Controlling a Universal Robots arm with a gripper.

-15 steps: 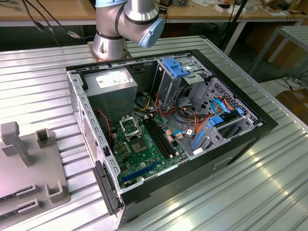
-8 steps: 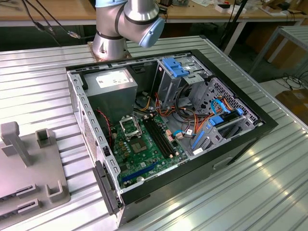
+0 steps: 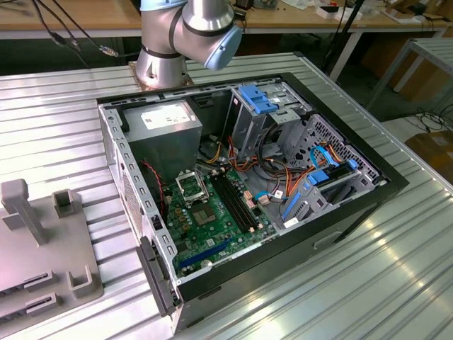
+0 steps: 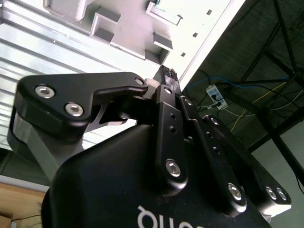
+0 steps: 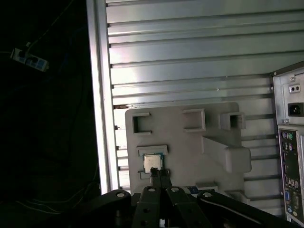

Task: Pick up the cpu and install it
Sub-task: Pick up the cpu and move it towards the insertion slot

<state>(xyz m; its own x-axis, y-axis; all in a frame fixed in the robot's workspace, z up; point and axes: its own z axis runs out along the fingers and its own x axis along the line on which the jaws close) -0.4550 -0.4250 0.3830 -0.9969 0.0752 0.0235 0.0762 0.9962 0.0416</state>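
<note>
The grey tray [image 3: 42, 248] lies at the exterior view's left; in the first wrist view the cpu [image 5: 152, 162] sits in its recess, the gripper [image 5: 160, 172] above, fingers [image 5: 155, 179] pressed together, empty; lowered so, they could strike the chip; rightward, the socket [image 3: 190, 185] sits in the open case [image 3: 134, 191].

computer case [image 3: 283, 255] — open, on ribbed table [image 3: 396, 283] | grey holder tray [image 3: 35, 263] — exterior view's left
</note>
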